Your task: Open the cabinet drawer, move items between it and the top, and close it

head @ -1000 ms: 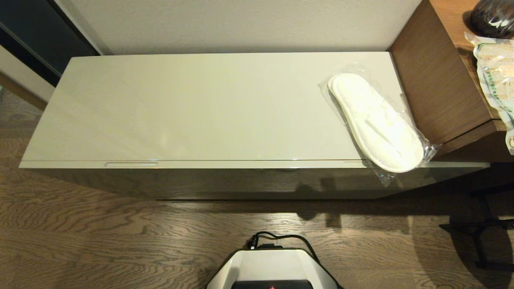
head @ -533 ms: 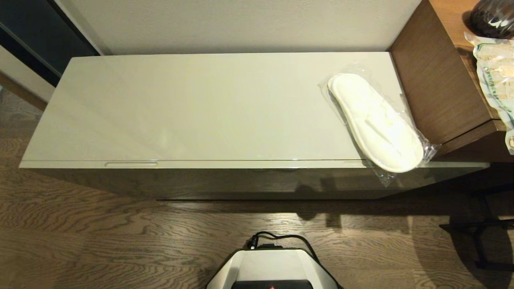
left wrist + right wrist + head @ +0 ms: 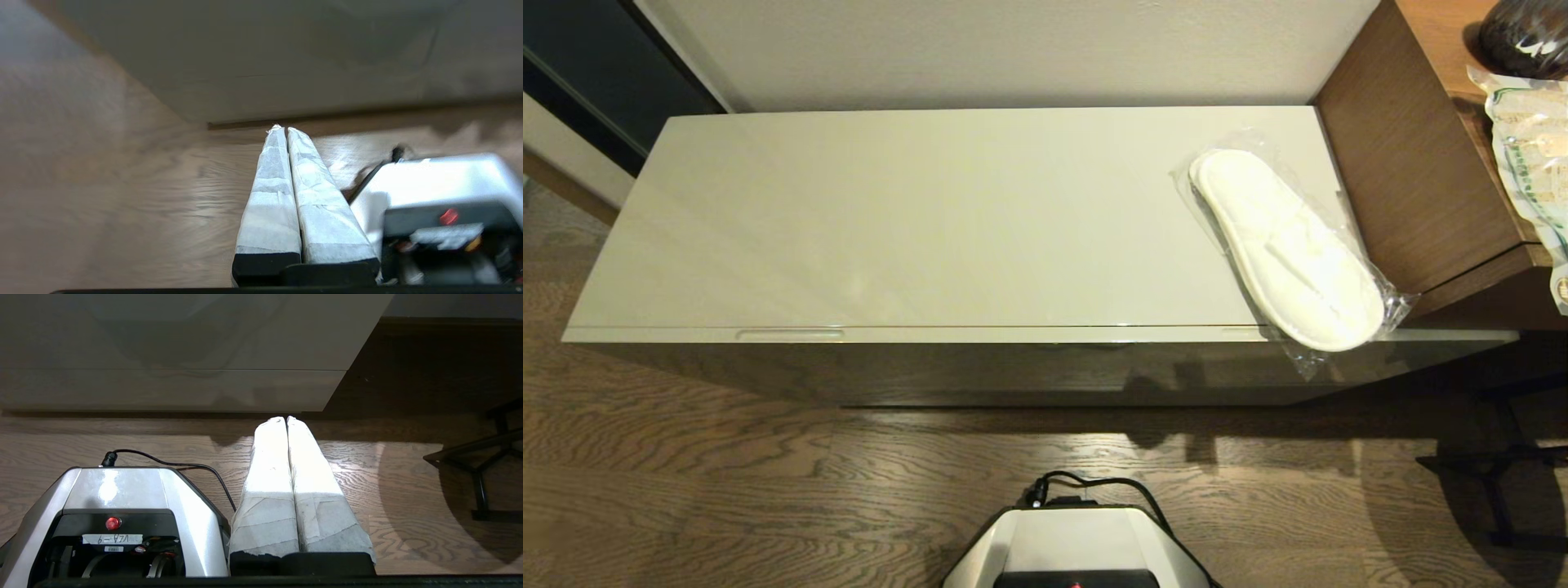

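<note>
The drawer [image 3: 1029,367] is shut; one slipper [image 3: 1286,245] is seen at three o'clock on the top [image 3: 915,220]. Both the left gripper [image 3: 282,130] and right gripper [image 3: 286,418] are clenched empty, low over the floor. The front's upper lip should be hooked squarely and drawn out straight.

Glossy cream top [image 3: 931,220] — clear crinkled plastic over a white cloth slipper [image 3: 1286,249] — matt grained wood floor [image 3: 727,482].

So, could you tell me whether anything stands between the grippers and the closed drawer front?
Nothing visible does. The left gripper and right gripper, both shut, hang low beside the robot base, with only bare wood floor before the cabinet drawer. The wrapped slipper lies up on the top.
</note>
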You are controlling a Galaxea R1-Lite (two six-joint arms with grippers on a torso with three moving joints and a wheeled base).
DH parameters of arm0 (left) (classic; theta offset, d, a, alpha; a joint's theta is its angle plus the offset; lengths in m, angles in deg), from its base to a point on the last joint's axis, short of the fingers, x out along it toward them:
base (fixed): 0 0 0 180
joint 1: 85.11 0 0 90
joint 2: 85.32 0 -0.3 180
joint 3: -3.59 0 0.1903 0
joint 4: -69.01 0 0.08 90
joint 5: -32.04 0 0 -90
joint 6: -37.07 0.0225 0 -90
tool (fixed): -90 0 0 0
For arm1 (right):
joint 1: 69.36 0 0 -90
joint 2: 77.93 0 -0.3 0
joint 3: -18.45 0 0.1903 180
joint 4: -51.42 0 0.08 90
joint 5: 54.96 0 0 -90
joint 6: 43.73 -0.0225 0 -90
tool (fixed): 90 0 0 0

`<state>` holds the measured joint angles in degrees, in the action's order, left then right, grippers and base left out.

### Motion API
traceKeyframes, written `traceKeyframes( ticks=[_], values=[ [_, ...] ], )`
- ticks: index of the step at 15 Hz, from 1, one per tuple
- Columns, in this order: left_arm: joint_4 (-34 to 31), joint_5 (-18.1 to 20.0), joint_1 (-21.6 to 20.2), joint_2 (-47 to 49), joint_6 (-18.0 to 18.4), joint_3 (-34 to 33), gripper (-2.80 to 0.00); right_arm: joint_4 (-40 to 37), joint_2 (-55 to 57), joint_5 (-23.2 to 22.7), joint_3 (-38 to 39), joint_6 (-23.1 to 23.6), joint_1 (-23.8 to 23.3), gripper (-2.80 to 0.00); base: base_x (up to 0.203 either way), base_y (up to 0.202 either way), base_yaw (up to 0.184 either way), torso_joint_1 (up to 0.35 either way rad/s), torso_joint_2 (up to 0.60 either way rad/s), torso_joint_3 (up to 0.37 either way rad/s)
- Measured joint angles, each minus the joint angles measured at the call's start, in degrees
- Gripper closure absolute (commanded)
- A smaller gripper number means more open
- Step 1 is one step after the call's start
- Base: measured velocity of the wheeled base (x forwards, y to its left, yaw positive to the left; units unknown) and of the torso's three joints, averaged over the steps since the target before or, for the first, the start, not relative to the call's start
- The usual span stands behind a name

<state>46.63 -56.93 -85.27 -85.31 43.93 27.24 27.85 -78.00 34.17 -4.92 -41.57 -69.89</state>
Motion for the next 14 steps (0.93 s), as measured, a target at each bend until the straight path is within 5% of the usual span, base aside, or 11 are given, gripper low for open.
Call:
traceKeyframes(
  ticks=[14],
  values=[
    [-2.04,-0.41,0.00,-0.02,-3.01,-0.29,0.00,-0.04,0.00,-0.06,0.00,0.23,0.00,0.00,0.000,0.000,0.000,0.000,0.00,0.000]
  ],
)
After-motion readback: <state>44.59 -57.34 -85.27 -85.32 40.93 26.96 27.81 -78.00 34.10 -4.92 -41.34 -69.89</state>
